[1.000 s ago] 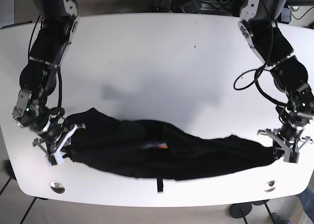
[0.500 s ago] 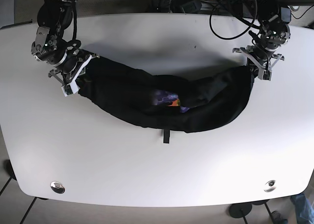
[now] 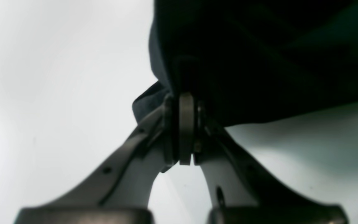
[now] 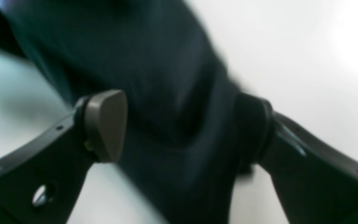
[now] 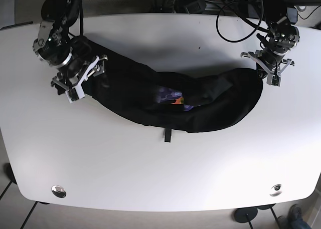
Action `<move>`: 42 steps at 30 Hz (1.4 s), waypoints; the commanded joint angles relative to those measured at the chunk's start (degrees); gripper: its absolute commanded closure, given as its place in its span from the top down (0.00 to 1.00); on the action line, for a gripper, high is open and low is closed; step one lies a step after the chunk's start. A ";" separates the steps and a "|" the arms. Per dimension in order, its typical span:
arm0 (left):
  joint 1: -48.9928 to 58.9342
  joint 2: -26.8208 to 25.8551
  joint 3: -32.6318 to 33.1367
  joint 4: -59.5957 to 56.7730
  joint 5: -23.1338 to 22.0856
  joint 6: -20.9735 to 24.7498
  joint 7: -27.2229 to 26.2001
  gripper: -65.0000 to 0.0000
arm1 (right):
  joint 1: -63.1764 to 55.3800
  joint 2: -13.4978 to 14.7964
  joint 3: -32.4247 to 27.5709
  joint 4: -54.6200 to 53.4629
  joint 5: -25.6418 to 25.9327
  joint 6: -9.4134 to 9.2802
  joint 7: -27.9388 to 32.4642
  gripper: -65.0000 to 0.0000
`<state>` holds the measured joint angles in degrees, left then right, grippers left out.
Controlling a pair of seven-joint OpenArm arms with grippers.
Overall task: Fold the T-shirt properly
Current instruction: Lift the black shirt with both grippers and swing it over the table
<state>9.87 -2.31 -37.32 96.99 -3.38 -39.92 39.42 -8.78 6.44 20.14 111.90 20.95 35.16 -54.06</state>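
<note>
The black T-shirt (image 5: 135,93) lies in a long bunched band across the far half of the white table (image 5: 160,179), with a coloured print (image 5: 173,96) showing at its middle. My left gripper (image 5: 268,71) is shut on the T-shirt's end at the base view's right. The left wrist view shows the dark cloth (image 3: 259,62) pinched at the left gripper (image 3: 186,124). My right gripper (image 5: 72,86) stands open at the other end. In the right wrist view, cloth (image 4: 166,77) lies between that gripper's (image 4: 179,130) spread fingers (image 4: 104,124).
A short black strip (image 5: 168,135) sticks out from the T-shirt's near edge. Two metal fittings (image 5: 58,190) (image 5: 275,190) sit near the table's front corners. Cables and gear (image 5: 200,1) lie behind the far edge.
Both arms carried the T-shirt from near the front edge to the far half of the table. In the last half second both grippers shifted slightly, and the cloth settled lower.
</note>
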 commanded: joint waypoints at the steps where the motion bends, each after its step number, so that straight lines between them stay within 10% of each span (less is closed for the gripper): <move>1: -0.33 -0.64 1.94 1.43 -0.71 -0.08 -1.22 0.00 | 7.50 0.55 -2.78 -5.04 0.11 0.14 1.10 0.80; 10: -0.42 -0.64 2.02 1.52 -0.71 -0.08 -1.22 0.00 | 30.45 0.55 -13.77 -43.19 0.63 0.23 2.24 0.80; 15: -1.47 -0.64 1.76 1.52 -0.80 -0.08 -1.31 0.00 | 27.54 0.29 -18.43 -43.28 0.63 0.23 4.52 0.77; 17: -1.56 -0.64 1.76 1.43 -0.71 -0.08 -1.31 0.00 | 26.14 -0.68 -18.43 -42.75 0.54 0.23 6.20 0.60; 20: -2.62 -0.73 1.85 1.52 -0.71 -0.08 -1.31 0.00 | 25.61 -0.77 -18.34 -42.67 0.54 0.23 7.34 0.03; 32: -8.24 -0.29 2.46 13.56 -1.24 -0.08 -0.78 0.00 | 23.94 -0.68 -18.43 -6.62 0.02 -0.21 1.18 0.03; 42: -16.95 -3.72 2.02 14.61 -1.15 -0.08 4.23 0.00 | 38.89 -1.73 -20.19 -25.52 -2.62 -0.21 -2.24 0.04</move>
<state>-6.31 -5.50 -35.73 110.52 -3.86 -40.34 44.93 29.95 4.60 -0.49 83.05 16.69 34.70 -56.01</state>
